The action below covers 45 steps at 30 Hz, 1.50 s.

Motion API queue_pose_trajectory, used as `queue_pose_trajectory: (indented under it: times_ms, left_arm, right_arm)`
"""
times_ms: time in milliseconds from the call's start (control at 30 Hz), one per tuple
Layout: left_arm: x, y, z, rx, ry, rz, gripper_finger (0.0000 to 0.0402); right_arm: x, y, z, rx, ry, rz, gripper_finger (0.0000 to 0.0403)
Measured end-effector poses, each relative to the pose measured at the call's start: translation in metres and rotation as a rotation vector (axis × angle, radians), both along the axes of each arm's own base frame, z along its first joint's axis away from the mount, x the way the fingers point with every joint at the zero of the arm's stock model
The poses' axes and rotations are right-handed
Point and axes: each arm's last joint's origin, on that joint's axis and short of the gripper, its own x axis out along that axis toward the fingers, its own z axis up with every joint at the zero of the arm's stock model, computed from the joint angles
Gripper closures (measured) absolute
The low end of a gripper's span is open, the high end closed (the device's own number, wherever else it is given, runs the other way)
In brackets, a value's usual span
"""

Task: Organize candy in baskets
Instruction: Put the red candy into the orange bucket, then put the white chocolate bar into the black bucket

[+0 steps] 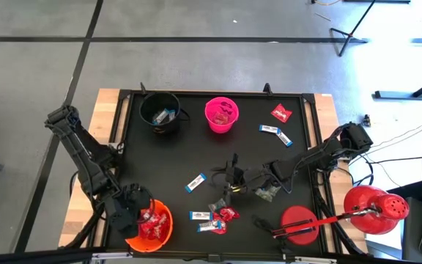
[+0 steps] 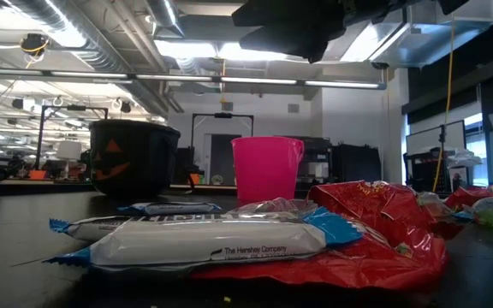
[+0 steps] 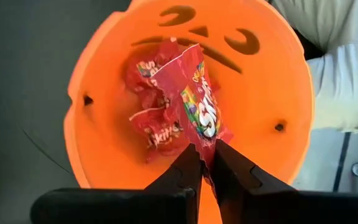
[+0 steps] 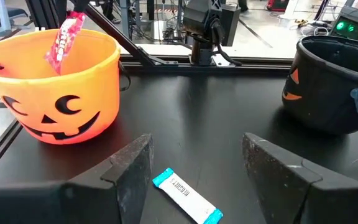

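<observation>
A red packet is pinched by one corner between the fingers of the left pincer, which hangs over the orange bucket at the near left corner of the bench; other red packets are already heaped inside. The grip looks to be only on the wrapper's edge, so a snag on a finger could be expected when the fingers part, and the packet might then be dragged back out or dropped over the rim. A tipped bucket is also judged possible if the pincer is lowered onto the wall. The right pincer is held wide open and empty, low over the middle of the bench, with a blue-and-white bar lying flat just beneath and between its fingers, apparently untouched. A slanted descent could push the bar aside rather than enclose it. More candy lies loose nearby, while the black bucket and pink bucket stand well apart at the far side.
</observation>
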Motion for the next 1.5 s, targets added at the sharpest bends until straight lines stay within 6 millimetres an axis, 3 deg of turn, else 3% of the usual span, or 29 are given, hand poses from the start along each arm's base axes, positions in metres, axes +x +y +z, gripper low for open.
queue_pose_trajectory:
  times_ms: [333,533,933,1267,1500]
  left_arm:
    - [0.000,0.000,0.000,-0.003,0.002,0.009,0.0286]
    - [0.004,0.003,0.005,-0.056,-0.014,0.026,0.0273]
    - [-0.003,0.029,0.046,0.216,-0.538,-0.045,0.0285]
    - [-0.015,0.057,0.070,0.444,-0.735,-0.003,0.0285]
    - [-0.021,0.072,0.075,0.522,-0.779,0.066,0.0285]
  right_arm:
    - [0.000,0.000,0.000,0.000,0.001,0.000,0.0162]
    - [0.001,-0.002,0.000,0.002,0.002,0.002,0.0162]
    - [0.005,-0.009,-0.001,0.025,-0.005,0.016,0.0162]
    - [0.022,-0.017,-0.045,0.037,0.116,0.024,0.0162]
    - [0.049,-0.026,-0.063,0.107,0.202,0.108,0.0162]
